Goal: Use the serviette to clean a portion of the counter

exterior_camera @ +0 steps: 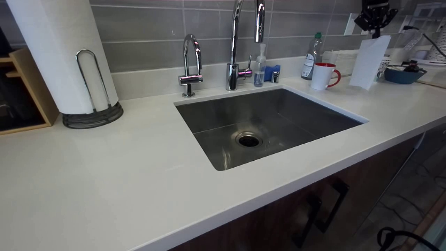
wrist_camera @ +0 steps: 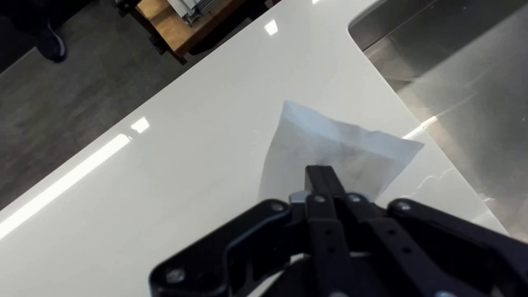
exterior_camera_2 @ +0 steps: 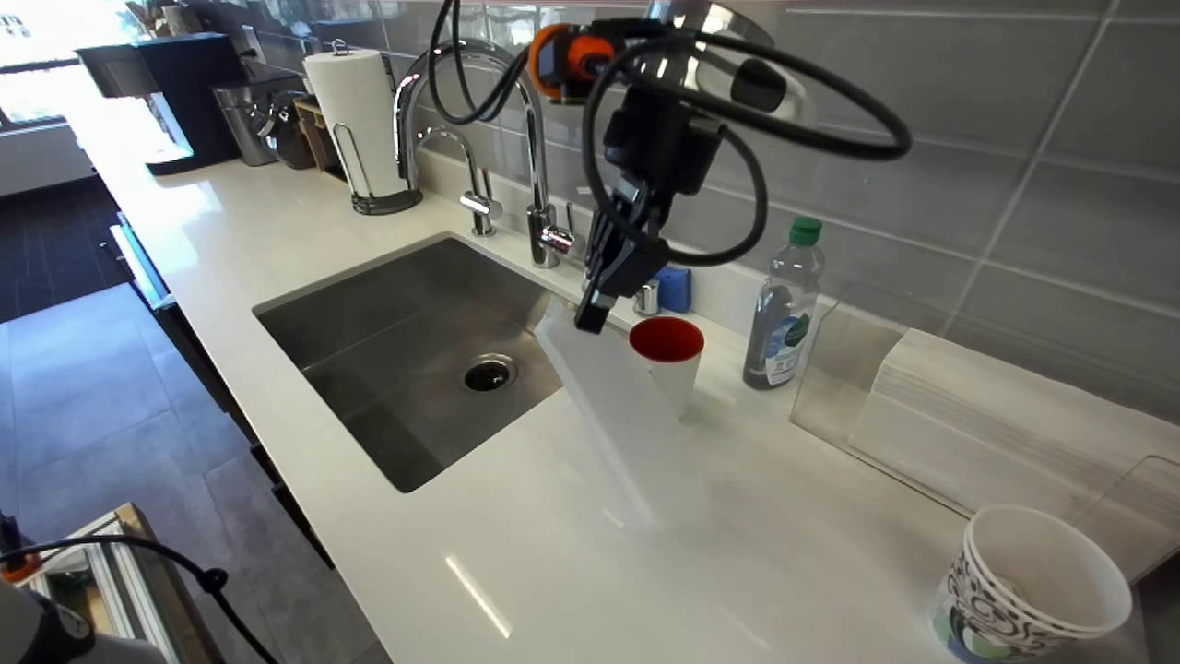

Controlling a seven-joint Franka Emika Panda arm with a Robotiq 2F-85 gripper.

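The gripper [wrist_camera: 321,170] has its fingers drawn together, with no gap visible at the tips in the wrist view; it grips the serviette [wrist_camera: 342,144] by its upper end. In both exterior views the sheet hangs from the tips, slanting, over the stretch of counter [exterior_camera_2: 590,590] beside the sink [exterior_camera_2: 387,369]. Whether the lower edge brushes the surface or stops just short of it: cannot tell.

Done, as judged here: serviette in grasp and positioned over a portion that could be wiped. Left: laying the paper flat under the fingertips, pressing, and passing it across the counter. Since the sheet hangs loose and is not pressed down, wiping proper is probably not yet under way. No wiped patch can be made out, so completed strokes cannot be confirmed. Estimate: preparation complete, cleaning outstanding.

Farther out: a red-lined mug [exterior_camera_2: 680,369] stands upright near the serviette, partly hidden by it in an exterior view. Beyond are a dish-soap bottle [exterior_camera_2: 784,309], a stack of white paper [exterior_camera_2: 977,424] and a patterned paper cup [exterior_camera_2: 1000,604]. A stroke toward the mug would risk a bump; the front strip looks safer.
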